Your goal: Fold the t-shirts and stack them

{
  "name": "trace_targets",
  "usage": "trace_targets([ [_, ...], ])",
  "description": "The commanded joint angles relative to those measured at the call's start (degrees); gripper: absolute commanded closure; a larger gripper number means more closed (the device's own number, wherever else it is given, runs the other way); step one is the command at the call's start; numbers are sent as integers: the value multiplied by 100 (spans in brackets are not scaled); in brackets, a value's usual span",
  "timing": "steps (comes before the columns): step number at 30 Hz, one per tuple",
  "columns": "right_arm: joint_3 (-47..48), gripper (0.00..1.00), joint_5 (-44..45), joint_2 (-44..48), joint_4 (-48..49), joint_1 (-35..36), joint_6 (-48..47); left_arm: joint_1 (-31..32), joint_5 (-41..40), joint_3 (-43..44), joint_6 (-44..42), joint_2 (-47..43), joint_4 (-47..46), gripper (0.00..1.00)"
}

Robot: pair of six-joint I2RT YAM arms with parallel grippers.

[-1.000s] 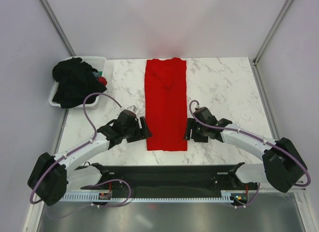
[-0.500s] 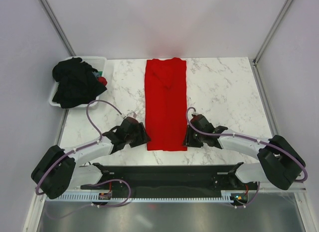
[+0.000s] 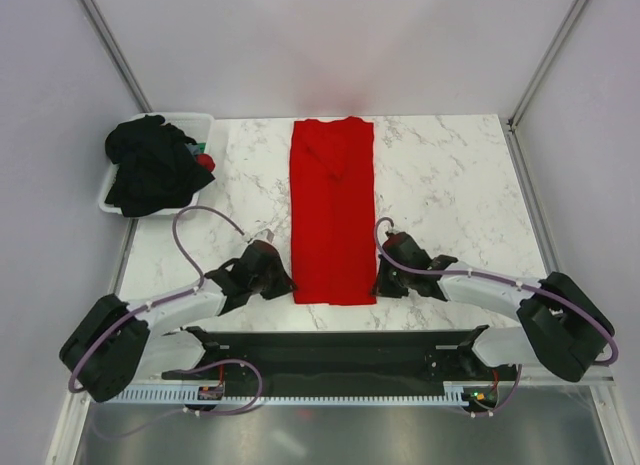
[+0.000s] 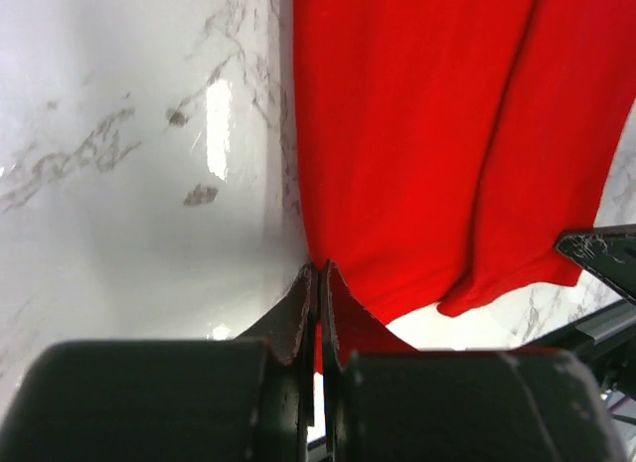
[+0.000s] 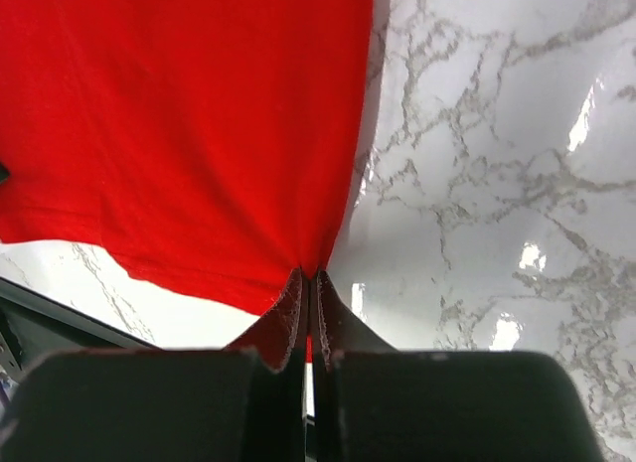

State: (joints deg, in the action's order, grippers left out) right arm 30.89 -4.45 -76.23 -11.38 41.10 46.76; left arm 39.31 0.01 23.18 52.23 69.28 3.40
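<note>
Near edge first. Left gripper (image 3: 284,283) has its fingers pressed together on the near-left corner of the bright red soft fabric t-shirt (image 3: 333,215). Its wrist view shows red cloth caught between the fingertips (image 4: 298,318). Right gripper (image 3: 379,284) is the same on the near-right corner: fingers closed on the hem, with a sliver of red between them in its own view. Both sit low on the white marble-patterned table (image 3: 450,185).

The red t-shirt lies flat mid-table as a long narrow strip, with the hem by the arms and the collar end toward the far edge. No sleeves stick out, so I read the side folds as already in. The lengthwise fold isn't done. My read is that I'm at the grasp to drag the shirt toward the near edge before it, and the hem needs to go up and over toward the collar.

Far left, the black fabric t-shirts (image 3: 150,165) are heaped unfolded in the white rectangular plastic tub (image 3: 190,118), spilling over its rim. I can't count them.

No stack has been started on the table. Progress is early: the first shirt is part-folded and all the black ones are untouched.
</note>
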Motion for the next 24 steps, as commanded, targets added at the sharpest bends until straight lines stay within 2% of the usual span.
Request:
trace_targets([
  [1,-198,100,49,414,-330,38,26,42,-212,-208,261,-616,256,98],
  [3,-312,100,-47,608,-409,47,148,173,-282,-322,481,-1080,441,98],
  [7,-383,100,-83,1187,-646,231,447,594,-475,-227,824,-1811,1441,98],
  [12,100,100,320,1777,-1366,319,729,639,-738,502,877,-2401,2436,98],
  [15,828,100,768,1638,-1823,311,571,648,-976,1108,693,-2288,2823,98],
  [20,2244,100,1226,944,-2351,241,53,561,-1406,2303,210,-1462,3184,98],
  [24,3035,100,1262,330,-2483,-145,-369,254,-1294,3191,-212,-829,3325,98],
])
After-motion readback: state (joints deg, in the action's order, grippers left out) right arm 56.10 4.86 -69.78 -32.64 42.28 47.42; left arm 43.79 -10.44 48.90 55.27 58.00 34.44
